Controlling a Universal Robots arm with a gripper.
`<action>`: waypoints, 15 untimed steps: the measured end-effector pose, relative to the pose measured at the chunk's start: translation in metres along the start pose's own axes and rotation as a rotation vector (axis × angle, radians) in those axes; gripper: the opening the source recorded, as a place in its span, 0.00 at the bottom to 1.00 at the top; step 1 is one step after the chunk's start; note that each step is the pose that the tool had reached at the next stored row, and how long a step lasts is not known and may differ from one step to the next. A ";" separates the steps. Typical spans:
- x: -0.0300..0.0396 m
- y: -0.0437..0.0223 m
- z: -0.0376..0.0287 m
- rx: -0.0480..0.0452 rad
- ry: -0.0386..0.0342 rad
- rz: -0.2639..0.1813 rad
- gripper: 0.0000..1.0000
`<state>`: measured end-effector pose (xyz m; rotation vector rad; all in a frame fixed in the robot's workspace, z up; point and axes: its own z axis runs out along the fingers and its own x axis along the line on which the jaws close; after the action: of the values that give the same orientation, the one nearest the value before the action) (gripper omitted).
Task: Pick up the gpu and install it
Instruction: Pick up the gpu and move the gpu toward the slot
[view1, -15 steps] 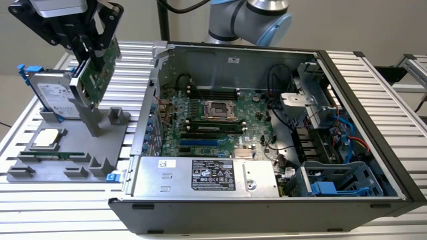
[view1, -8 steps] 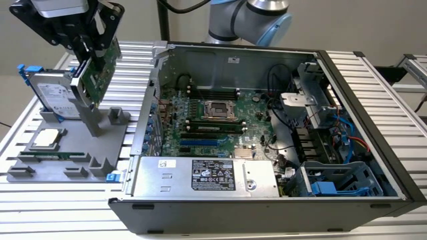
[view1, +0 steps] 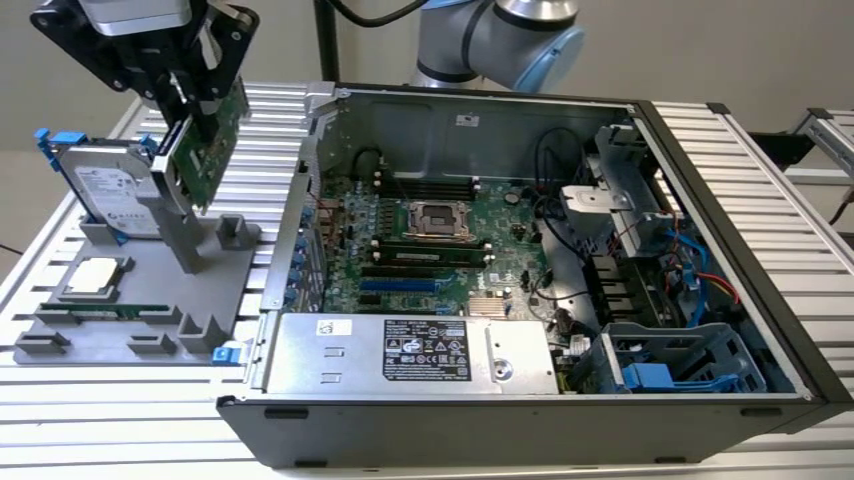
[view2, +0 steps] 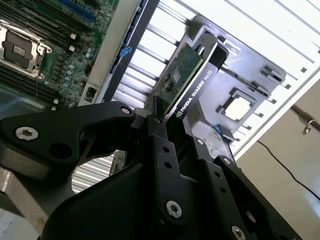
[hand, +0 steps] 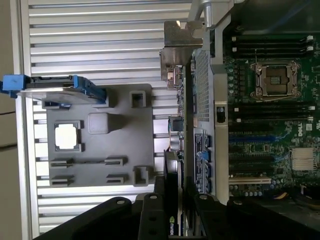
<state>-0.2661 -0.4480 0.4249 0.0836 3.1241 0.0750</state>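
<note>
Green gpu (view1: 203, 140) sits clamped in the end effector (view1: 194, 100). Exterior view: the card hangs below it, long axis near level, over the grey fixture (view1: 80, 340) on the counter (view1: 134, 420). The open computer case (view1: 747, 200) is toward the exterior view's right. Second wrist view: fingers (view2: 159, 112) pinch the card; white print on black cooler edge. First wrist view: card edge-on, silver bracket (hand: 177, 37) far end, motherboard (hand: 260, 125) alongside.

Slatted table (view1: 120, 420): computer case (view1: 534, 435), grey holder (view1: 200, 300)

Exterior view overlooks the case (view1: 534, 432); both wrist views, seemingly just behind the end effector (view2: 172, 117), share the motherboard (hand: 250, 127).
</note>
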 end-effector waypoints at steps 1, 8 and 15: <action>-0.0012 0.0001 0.0000 0.0000 0.0000 0.000 0.00; -0.0111 0.0006 0.0002 0.0000 0.0000 0.000 0.00; -0.0217 0.0012 0.0004 0.0000 0.0000 0.000 0.00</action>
<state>-0.2444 -0.4479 0.4249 0.0836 3.1241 0.0750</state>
